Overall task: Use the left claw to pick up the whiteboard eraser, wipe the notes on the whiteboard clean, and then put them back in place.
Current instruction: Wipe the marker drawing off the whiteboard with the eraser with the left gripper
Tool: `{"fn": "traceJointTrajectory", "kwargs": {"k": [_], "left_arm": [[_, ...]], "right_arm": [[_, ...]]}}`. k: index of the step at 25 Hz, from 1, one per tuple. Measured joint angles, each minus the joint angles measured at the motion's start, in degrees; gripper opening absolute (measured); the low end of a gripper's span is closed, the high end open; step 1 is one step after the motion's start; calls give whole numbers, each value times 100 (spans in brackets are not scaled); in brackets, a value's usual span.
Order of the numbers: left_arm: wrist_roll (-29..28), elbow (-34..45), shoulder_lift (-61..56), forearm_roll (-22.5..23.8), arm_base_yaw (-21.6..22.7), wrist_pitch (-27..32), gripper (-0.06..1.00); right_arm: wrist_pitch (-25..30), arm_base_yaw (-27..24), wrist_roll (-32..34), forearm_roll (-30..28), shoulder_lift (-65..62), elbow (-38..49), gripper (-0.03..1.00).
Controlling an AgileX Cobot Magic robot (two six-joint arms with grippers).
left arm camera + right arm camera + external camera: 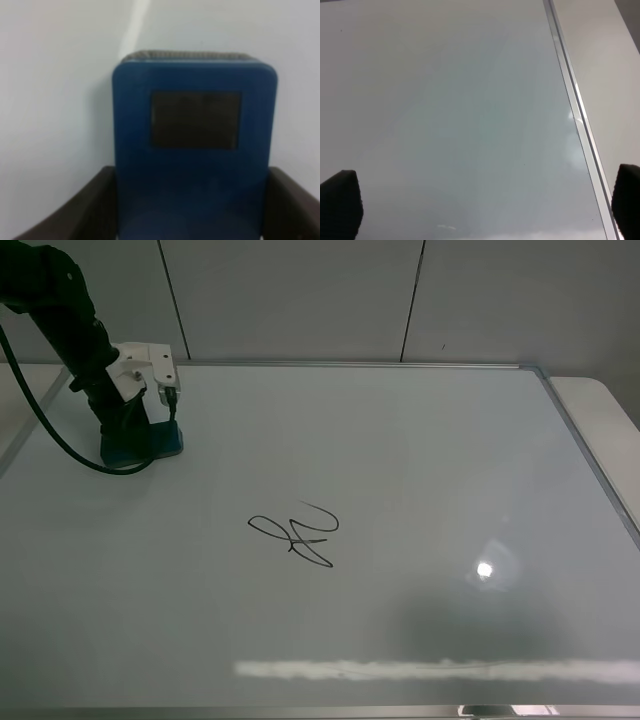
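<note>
The teal-blue whiteboard eraser (pixel 160 445) rests on the whiteboard (pixel 420 460) near its far left corner. My left gripper (pixel 132 432) stands straight over it. In the left wrist view its two dark fingers (pixel 95 200) press against both long sides of the eraser (pixel 195 150), whose dark patch faces up. The notes (pixel 297 537), a black looping scribble, lie at the board's middle, apart from the eraser. My right gripper (pixel 485 205) is open and empty over bare board (pixel 445 125); it does not show in the exterior high view.
The board's silver frame (pixel 585 445) runs along the right, with a pale table edge (pixel 610 420) beyond it. The frame also shows in the right wrist view (pixel 575 115). A black cable (pixel 50 435) loops from the left arm over the board.
</note>
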Motion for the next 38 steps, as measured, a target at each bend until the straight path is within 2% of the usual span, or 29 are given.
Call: {"fn": "traceJointTrajectory", "kwargs": {"k": [3, 6, 10, 11, 13, 15, 17, 21, 26, 32, 38], "left_arm": [[-188, 0, -72, 10, -47, 63, 56], [-813, 0, -320, 264, -194, 235, 56], [-2178, 0, -849, 721, -527, 576, 56], [-2971, 0, -1057, 816, -725, 742, 56], [-3726, 0, -1230, 842, -936, 922, 56], [-4403, 23, -1359, 852, -1226, 1044, 56], [-4817, 125, -1494, 859, -1547, 1073, 56], [-5205, 393, -1639, 1001, -2310, 1019, 56], [-5546, 979, -1645, 1075, -3148, 452, 56], [-5598, 1585, -1640, 596, -4259, -419, 56], [-5611, 1694, -1452, 396, -5041, -865, 56]], "right_arm": [[0, 0, 0, 0, 0, 0, 99], [0, 0, 0, 0, 0, 0, 99], [0, 0, 0, 0, 0, 0, 99], [0, 0, 0, 0, 0, 0, 99], [0, 0, 0, 0, 0, 0, 99], [0, 0, 0, 0, 0, 0, 99], [0, 0, 0, 0, 0, 0, 99], [0, 0, 0, 0, 0, 0, 99], [0, 0, 0, 0, 0, 0, 99], [0, 0, 0, 0, 0, 0, 99], [0, 0, 0, 0, 0, 0, 99]]}}
